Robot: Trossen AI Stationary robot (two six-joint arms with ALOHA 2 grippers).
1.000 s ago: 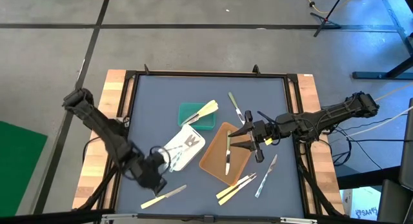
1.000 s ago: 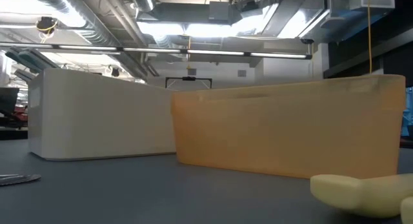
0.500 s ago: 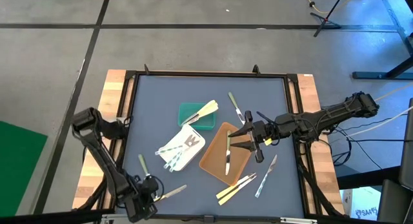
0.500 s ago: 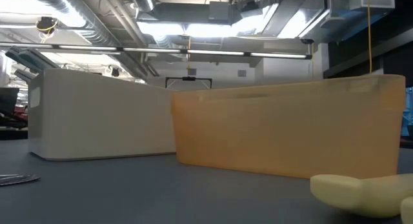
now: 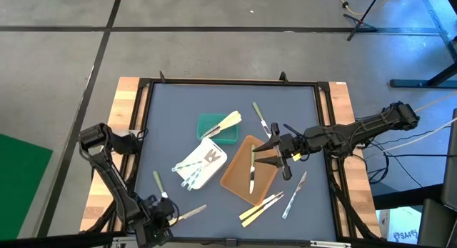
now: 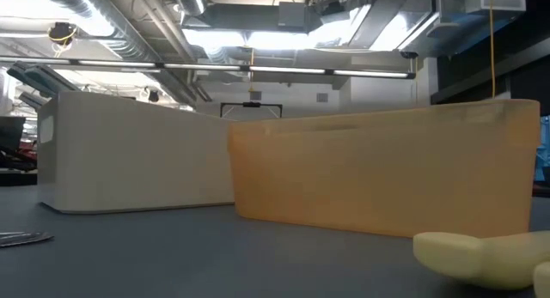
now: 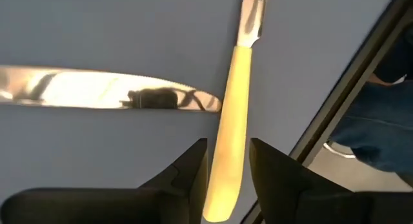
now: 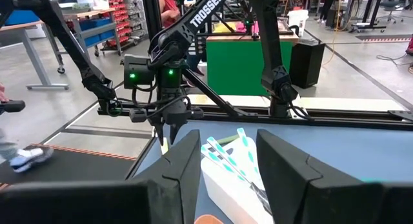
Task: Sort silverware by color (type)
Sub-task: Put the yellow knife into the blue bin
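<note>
High view: left gripper [image 5: 161, 212] sits at the near left corner of the worktop [image 5: 171, 105], over a cream knife [image 5: 182, 216] and beside an olive-handled utensil [image 5: 157, 182]. Right gripper [image 5: 270, 149] hovers at the far edge of the brown tray [image 5: 232, 180], which holds one utensil [image 5: 252, 169]. The green tray [image 5: 211, 123] carries cream pieces [image 5: 227, 122]; the white tray [image 5: 211, 162] carries translucent bluish ones [image 5: 189, 171]. Loose pieces remain: one by the right arm [image 5: 263, 118], a cream pair [image 5: 260, 206] and a clear one [image 5: 294, 194] near the front edge.

Low view: only tray walls, white and brown, a metal blade tip, and cream handles [image 6: 481, 255] lying close on the worktop. No gripper visible.

Left wrist view: jaws part-open, straddling the yellow handle; whether they grip it, I cannot tell. The metal blade lies crosswise beyond.

Right wrist view: jaws apart, nothing between them; the white tray lies ahead.

Judgement: sorting roughly half done; about six pieces are still unsorted.
</note>
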